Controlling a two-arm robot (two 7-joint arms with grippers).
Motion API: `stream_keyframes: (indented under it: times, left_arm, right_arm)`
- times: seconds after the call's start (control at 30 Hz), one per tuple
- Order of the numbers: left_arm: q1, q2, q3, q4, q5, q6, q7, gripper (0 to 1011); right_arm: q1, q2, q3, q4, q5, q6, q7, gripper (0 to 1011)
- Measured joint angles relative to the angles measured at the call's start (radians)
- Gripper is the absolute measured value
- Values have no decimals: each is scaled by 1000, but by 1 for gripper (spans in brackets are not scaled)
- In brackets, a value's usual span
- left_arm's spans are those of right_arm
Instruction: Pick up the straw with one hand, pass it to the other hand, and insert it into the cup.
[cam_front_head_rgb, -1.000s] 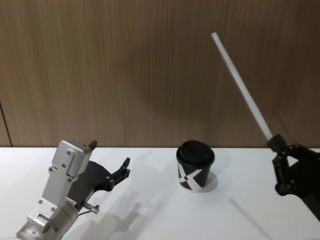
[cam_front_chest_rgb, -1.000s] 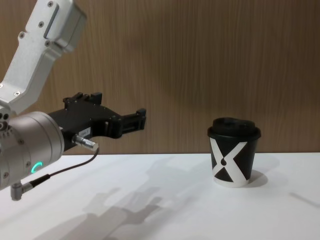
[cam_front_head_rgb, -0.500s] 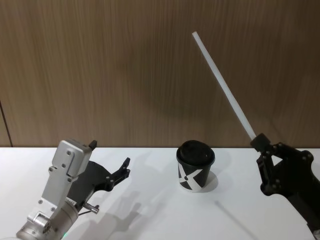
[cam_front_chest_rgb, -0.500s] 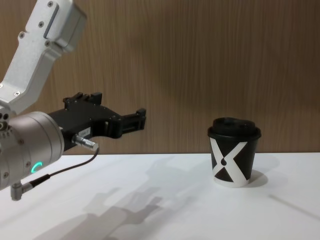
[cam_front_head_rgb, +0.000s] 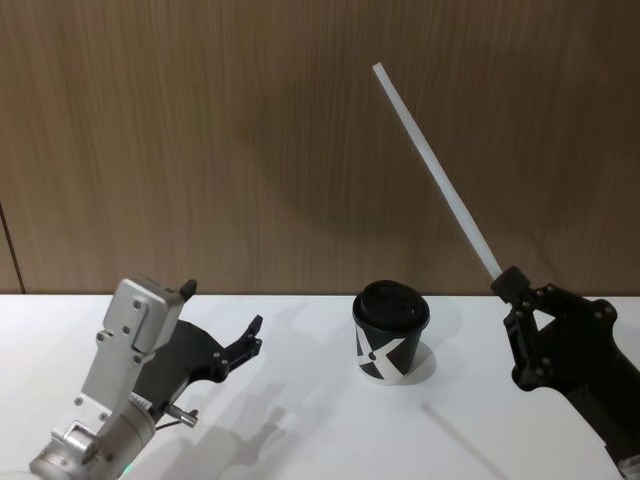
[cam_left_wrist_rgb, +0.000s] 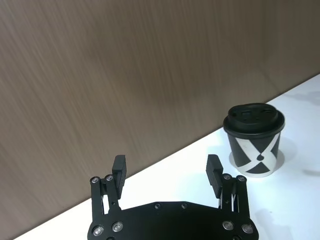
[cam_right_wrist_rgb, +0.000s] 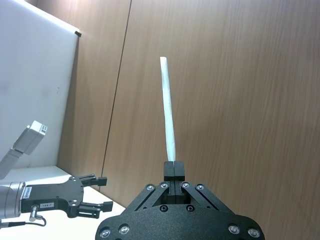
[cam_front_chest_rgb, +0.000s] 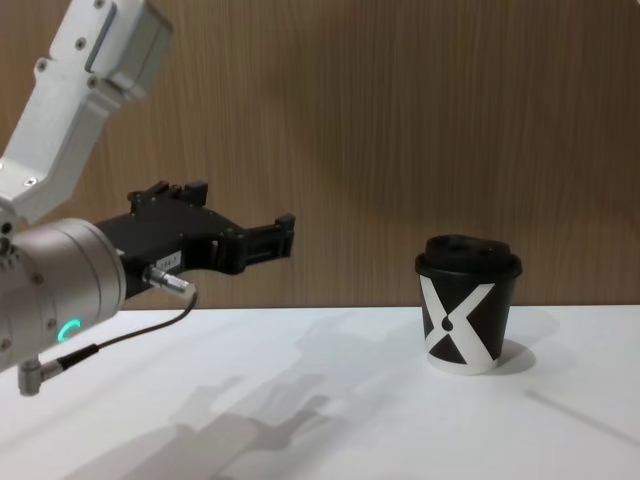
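The white straw (cam_front_head_rgb: 432, 165) slants up and to the left from my right gripper (cam_front_head_rgb: 505, 283), which is shut on its lower end at the right of the table. In the right wrist view the straw (cam_right_wrist_rgb: 167, 114) rises from the closed fingertips (cam_right_wrist_rgb: 174, 169). The black cup (cam_front_head_rgb: 391, 331) with the white X and a black lid stands on the white table, left of that gripper; it also shows as the cup (cam_front_chest_rgb: 468, 303) and the cup (cam_left_wrist_rgb: 255, 138). My left gripper (cam_front_head_rgb: 222, 312) hovers open at the left, well away from the cup, with nothing between its fingers (cam_left_wrist_rgb: 119, 167).
A wood-panel wall (cam_front_head_rgb: 200, 130) runs behind the white table (cam_front_head_rgb: 310, 420). A thin dark cable with a metal plug (cam_front_chest_rgb: 165, 284) hangs under the left wrist. Bare table lies between the left gripper and the cup.
My right gripper has carried the straw leftward, toward the cup; the straw's top end has moved left and slightly up. The left arm has barely moved.
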Motion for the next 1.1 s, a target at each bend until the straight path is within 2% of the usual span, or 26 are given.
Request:
stream_keyframes:
  times: [0.23, 0.43, 0.77, 0.87, 1.0, 1.07, 1.1]
  left_arm:
    - [-7, 18, -12, -19, -44, 11, -66, 1003]
    - [-18, 34, -31, -41, -114, 45, -143, 1003]
    - [-43, 51, -67, -67, -269, 131, -286, 1003]
    - [-57, 55, -79, -70, -334, 170, -338, 1002]
    - [-69, 56, -87, -71, -381, 199, -376, 1003]
    - [-81, 57, -93, -71, -432, 231, -416, 1003]
    - [-85, 57, -95, -71, -444, 238, -425, 1003]
  right_arm:
    - [2, 0, -3, 1, 1, 1, 1, 0]
    - [3, 0, -5, 2, 1, 1, 1, 0]
    - [4, 0, -6, 2, 2, 1, 2, 0]
    - [4, 0, -7, 2, 2, 1, 2, 0]
    - [4, 0, -7, 2, 2, 1, 2, 0]
    - [4, 0, -7, 2, 2, 1, 2, 0]
    - [5, 0, -7, 2, 2, 1, 2, 0]
